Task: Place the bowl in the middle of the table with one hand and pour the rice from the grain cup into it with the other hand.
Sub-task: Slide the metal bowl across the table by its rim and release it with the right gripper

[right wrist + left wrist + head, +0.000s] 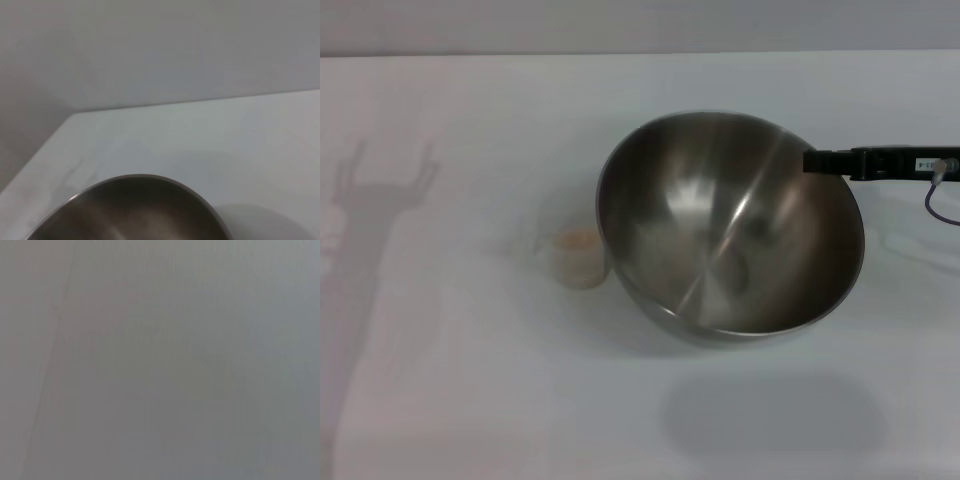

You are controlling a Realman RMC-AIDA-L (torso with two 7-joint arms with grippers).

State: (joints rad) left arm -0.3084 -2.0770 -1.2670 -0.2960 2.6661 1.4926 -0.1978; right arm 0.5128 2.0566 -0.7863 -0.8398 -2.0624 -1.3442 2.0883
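So the right gripper comes in from the right and sits right at the bowl rim on its far right side, looks clamped onto the rim. The bowl is tilted, its left edge low beside the grain cup, with a shadow on the worktop below it. Count: one bowl, one grain cup with a tan patch of rice in it. Left gripper isn't visible (only a shadow on the left of the worktop). Bowl's inside looks empty
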